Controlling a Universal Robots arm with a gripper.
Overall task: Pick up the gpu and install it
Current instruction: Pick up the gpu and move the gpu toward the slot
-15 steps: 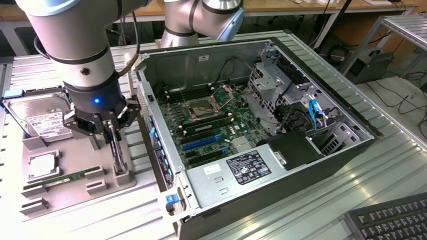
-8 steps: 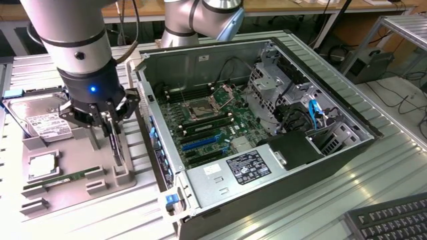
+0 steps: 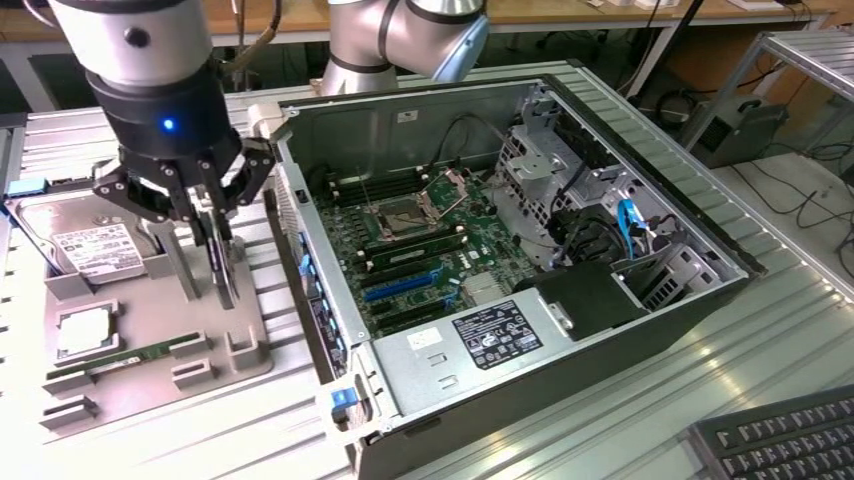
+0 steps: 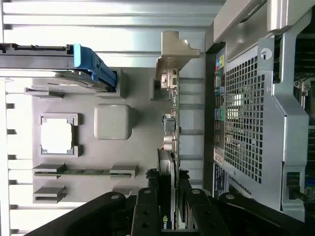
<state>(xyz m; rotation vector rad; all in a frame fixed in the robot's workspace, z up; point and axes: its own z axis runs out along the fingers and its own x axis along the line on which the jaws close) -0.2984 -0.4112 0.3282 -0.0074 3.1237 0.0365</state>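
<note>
The gpu (image 3: 222, 272) hangs on edge over the grey parts tray (image 3: 147, 320), to the exterior view's left of the open computer case (image 3: 561, 330). My gripper (image 3: 208, 238) hangs straight over it, its fingers reaching down both faces of the card. In the wrist view the gpu (image 4: 171, 125) shows edge-on, its metal bracket at the far end. My gripper (image 4: 169, 196) is shut on it, with one black finger (image 4: 147, 206) pressed to each side. The card's lower edge no longer rests in the tray's slot.
On the tray (image 4: 142, 142) lie a silver hard drive (image 3: 94, 245), a processor chip (image 3: 83, 332) and a green memory stick (image 3: 127, 358). The motherboard (image 3: 414, 250) lies exposed inside the case. A keyboard (image 3: 787, 440) sits at the front right.
</note>
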